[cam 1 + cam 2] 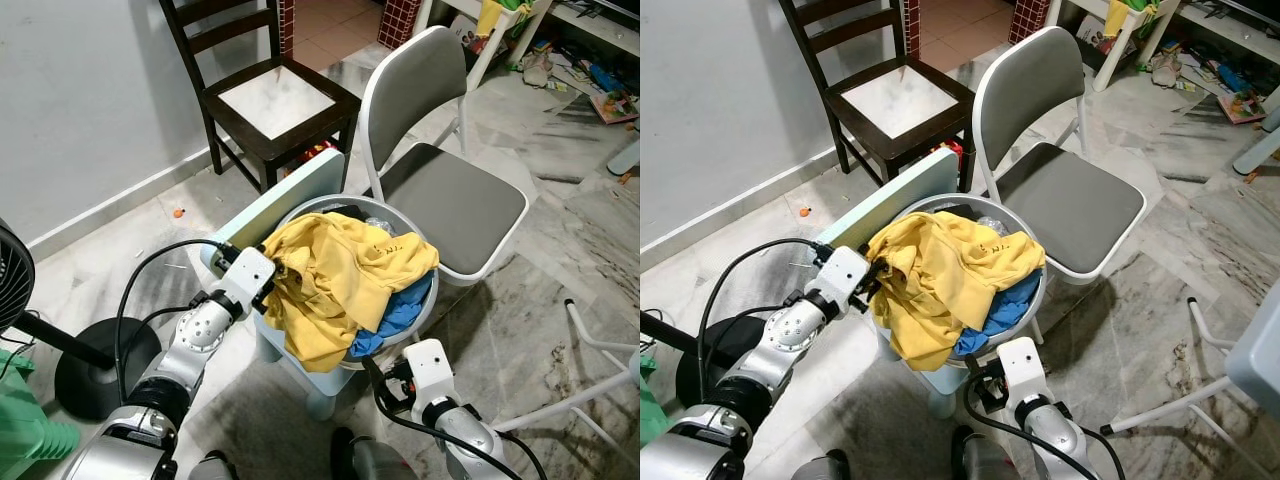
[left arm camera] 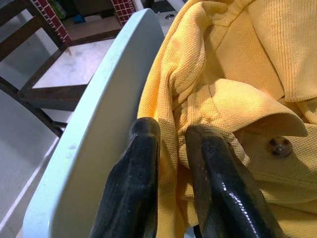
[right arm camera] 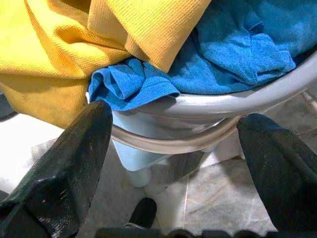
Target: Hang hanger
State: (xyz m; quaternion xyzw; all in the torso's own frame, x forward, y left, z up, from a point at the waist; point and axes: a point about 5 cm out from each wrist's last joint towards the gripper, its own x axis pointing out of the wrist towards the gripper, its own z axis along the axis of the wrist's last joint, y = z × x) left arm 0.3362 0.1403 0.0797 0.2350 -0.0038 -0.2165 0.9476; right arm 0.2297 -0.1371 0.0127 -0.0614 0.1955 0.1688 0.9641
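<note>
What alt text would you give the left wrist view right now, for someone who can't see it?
The left gripper has its two black fingers pinched nearly together on a fold of the yellow polo shirt, right beside the pale green edge of the small chair. A shirt button shows near the collar, and a dark wooden chair stands behind.

Crumpled yellow polo shirt [image 1: 335, 280] heaped over blue cloth [image 1: 400, 312] in grey basin [image 1: 425, 310], no hanger discernible.

Both head eyes look steeply down from above at the round grey laundry basket [image 1: 415, 318], centre frame. Each wrist camera sits close, sharing its crumpled yellow polo shirt [image 2: 233, 74].
</note>
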